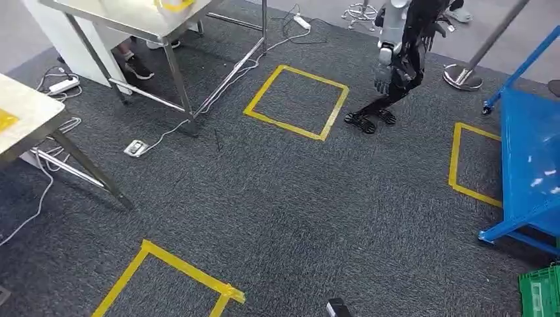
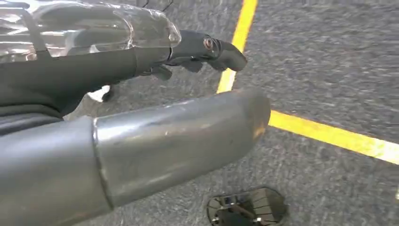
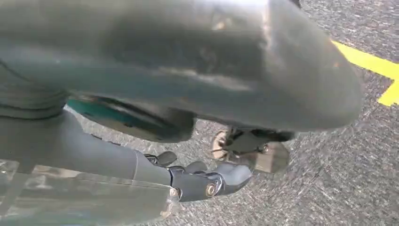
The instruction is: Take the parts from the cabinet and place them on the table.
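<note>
Where the parts lie cannot be told. The left robot hand [image 2: 155,70] hangs open and empty over the carpet [image 1: 297,198], presumably because the robot is between stations. A dark teal shape [image 3: 108,113] sits blurred between thumb and fingers of the right robot hand [image 3: 141,165]; whether that hand grips it cannot be told. A tabletop [image 1: 26,112] and a blue rack [image 1: 528,152] are cut off at the edges.

1. a robotics lab or test hall: dark grey carpet floor [image 1: 277,198] marked with yellow tape squares [image 1: 296,102]
2. metal-legged work tables [image 1: 142,20] with power strips [image 1: 63,84] and loose cables beneath
3. another humanoid robot [image 1: 399,59] standing by a blue steel cart [image 1: 528,158] and a green crate [image 1: 540,290]
</note>
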Robot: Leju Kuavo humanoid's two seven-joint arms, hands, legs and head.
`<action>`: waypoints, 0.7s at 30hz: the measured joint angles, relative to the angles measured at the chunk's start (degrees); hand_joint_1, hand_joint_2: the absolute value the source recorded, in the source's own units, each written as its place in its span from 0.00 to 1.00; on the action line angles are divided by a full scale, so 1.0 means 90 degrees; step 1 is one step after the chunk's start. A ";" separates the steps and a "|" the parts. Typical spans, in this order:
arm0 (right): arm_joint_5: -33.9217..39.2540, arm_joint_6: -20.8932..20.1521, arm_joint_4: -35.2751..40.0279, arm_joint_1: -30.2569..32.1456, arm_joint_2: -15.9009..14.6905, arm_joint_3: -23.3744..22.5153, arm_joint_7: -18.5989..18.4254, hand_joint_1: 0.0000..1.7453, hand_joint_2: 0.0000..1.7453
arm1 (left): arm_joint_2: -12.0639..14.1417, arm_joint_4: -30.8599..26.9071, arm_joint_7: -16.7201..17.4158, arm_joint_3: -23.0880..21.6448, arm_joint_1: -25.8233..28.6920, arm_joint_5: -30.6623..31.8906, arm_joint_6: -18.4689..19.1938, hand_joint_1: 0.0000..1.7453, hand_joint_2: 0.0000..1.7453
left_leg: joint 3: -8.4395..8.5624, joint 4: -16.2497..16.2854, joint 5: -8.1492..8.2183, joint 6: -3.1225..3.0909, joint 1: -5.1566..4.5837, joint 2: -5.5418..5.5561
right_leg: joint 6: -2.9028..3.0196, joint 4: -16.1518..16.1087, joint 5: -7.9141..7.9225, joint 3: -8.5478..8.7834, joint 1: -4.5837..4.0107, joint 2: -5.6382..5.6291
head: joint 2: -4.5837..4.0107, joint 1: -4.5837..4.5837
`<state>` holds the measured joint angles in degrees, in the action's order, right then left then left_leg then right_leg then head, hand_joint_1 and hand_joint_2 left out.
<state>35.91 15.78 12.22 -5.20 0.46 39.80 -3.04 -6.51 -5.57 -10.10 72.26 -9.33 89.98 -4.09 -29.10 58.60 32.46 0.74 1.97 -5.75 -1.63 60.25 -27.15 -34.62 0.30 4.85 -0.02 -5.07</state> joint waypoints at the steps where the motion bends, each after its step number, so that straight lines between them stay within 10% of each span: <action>1: 0.0000 0.0002 0.0000 -0.0018 -0.0002 0.0002 0.0000 0.00 0.00 | -0.0005 0.0000 0.0000 -0.0015 -0.0002 0.0000 0.0000 0.00 0.00 | 0.0031 0.0000 0.0022 0.0043 -0.0028 -0.0051 | 0.0081 -0.0133 -0.0028 0.0039 -0.0055 0.0015 | 0.0000 -0.0024; 5: 0.0002 0.0005 -0.0005 0.0017 -0.0012 0.0010 0.0000 0.00 0.00 | -0.0027 0.0000 -0.0002 -0.0049 -0.0009 0.0000 0.0000 0.00 0.00 | 0.0170 -0.0151 0.0091 0.0204 -0.0010 -0.0248 | 0.0256 -0.0291 -0.0023 0.0108 -0.0028 -0.0221 | 0.0000 0.0034; 6: 0.0002 0.0007 -0.0005 0.0034 -0.0014 0.0015 -0.0002 0.00 0.00 | -0.0024 0.0000 -0.0005 -0.0058 -0.0020 0.0002 0.0000 0.00 0.00 | 0.0169 0.0008 0.0195 0.0198 0.0025 0.0366 | 0.0290 -0.0348 -0.0016 0.0166 -0.0034 -0.0266 | 0.0000 0.0116; 7: -0.0002 0.0007 -0.0010 0.0009 -0.0029 0.0015 -0.0007 0.00 0.00 | -0.0029 0.0000 -0.0012 -0.0073 -0.0015 0.0000 0.0000 0.00 0.00 | 0.0010 0.0331 0.0357 0.0166 0.0010 0.0575 | 0.0341 -0.0360 -0.0014 0.0194 -0.0040 -0.0315 | 0.0000 0.0141; 10: 0.0000 -0.0005 -0.0010 -0.0055 -0.0010 0.0022 -0.0007 0.00 0.00 | -0.0032 0.0005 -0.0002 -0.0100 0.0037 0.0002 0.0005 0.00 0.00 | -0.0845 0.1763 0.0803 0.0131 -0.0049 0.0689 | 0.0433 -0.0360 -0.0060 0.0240 -0.0096 -0.0626 | 0.0000 0.0272; 12: 0.0002 -0.0007 -0.0015 -0.0025 -0.0007 0.0024 -0.0007 0.00 0.00 | -0.0027 0.0005 -0.0005 -0.0100 0.0048 0.0002 0.0005 0.00 0.00 | -0.0964 0.1605 0.0410 0.0106 -0.0071 0.0682 | 0.0443 -0.0347 -0.0110 0.0322 -0.0124 -0.0834 | 0.0000 0.0282; 14: 0.0005 -0.0005 -0.0017 -0.0006 -0.0010 0.0029 -0.0007 0.00 0.00 | -0.0024 0.0005 -0.0022 -0.0107 0.0042 0.0002 0.0005 0.00 0.00 | -0.0652 0.0625 -0.0334 0.0060 -0.0069 0.0845 | 0.0409 -0.0298 -0.0195 0.0419 -0.0122 -0.1027 | 0.0000 0.0287; 16: 0.0010 -0.0010 -0.0017 -0.0035 -0.0002 0.0027 -0.0007 0.00 0.00 | -0.0017 0.0005 -0.0022 -0.0109 0.0044 0.0002 0.0010 0.00 0.00 | -0.0495 0.0198 -0.0400 0.0032 -0.0017 0.1432 | 0.0328 -0.0206 -0.0284 0.0399 -0.0130 -0.1187 | 0.0000 0.0321; 20: 0.0012 -0.0027 -0.0022 -0.0034 -0.0002 0.0032 -0.0010 0.00 0.00 | -0.0022 0.0005 -0.0022 -0.0114 0.0039 0.0002 0.0017 0.00 0.00 | -0.0340 -0.0004 -0.0322 -0.0045 -0.0027 0.1047 | 0.0180 -0.0252 -0.0270 0.0315 -0.0049 -0.1528 | 0.0000 0.0323; 21: 0.0012 -0.0022 -0.0024 -0.0013 -0.0010 0.0034 -0.0010 0.00 0.00 | -0.0017 0.0000 -0.0022 -0.0114 0.0034 0.0000 0.0017 0.00 0.00 | -0.0276 -0.0057 -0.0326 -0.0066 -0.0026 0.0944 | 0.0158 -0.0159 -0.0330 0.0307 -0.0075 -0.1181 | 0.0000 0.0284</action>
<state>36.02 15.58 12.00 -5.32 0.37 40.11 -3.13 -6.67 -5.57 -10.29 71.23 -9.02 89.99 -3.93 -31.58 58.08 29.52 0.15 1.73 2.74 -0.21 58.82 -30.12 -31.86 -0.38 -5.78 -0.02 -2.52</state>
